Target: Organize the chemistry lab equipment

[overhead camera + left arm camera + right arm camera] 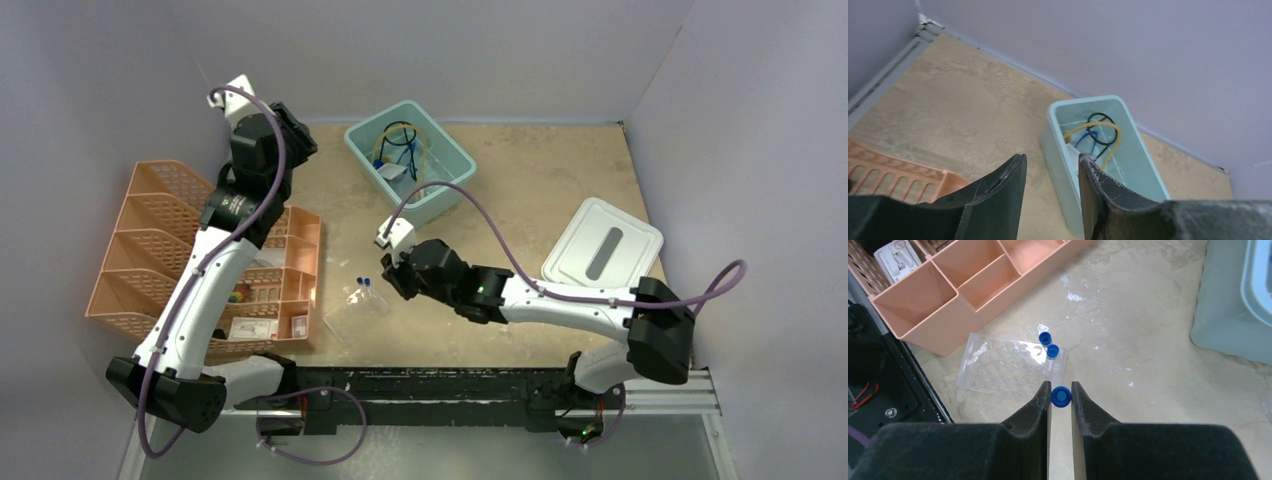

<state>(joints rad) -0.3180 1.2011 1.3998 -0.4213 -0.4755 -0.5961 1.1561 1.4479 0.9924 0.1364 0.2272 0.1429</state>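
while our right gripper pinches a blue-capped tube just short of the clear rack, our left gripper hangs half-spread, empty, near the teal bin.

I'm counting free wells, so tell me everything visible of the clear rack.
The clear rack is a transparent plastic tray with rows of round wells, lying flat on the tan table close by the orange organizer. Two blue-capped tubes stand at one end; other wells look empty. The right gripper, shut on a third tube, hangs beside that end.
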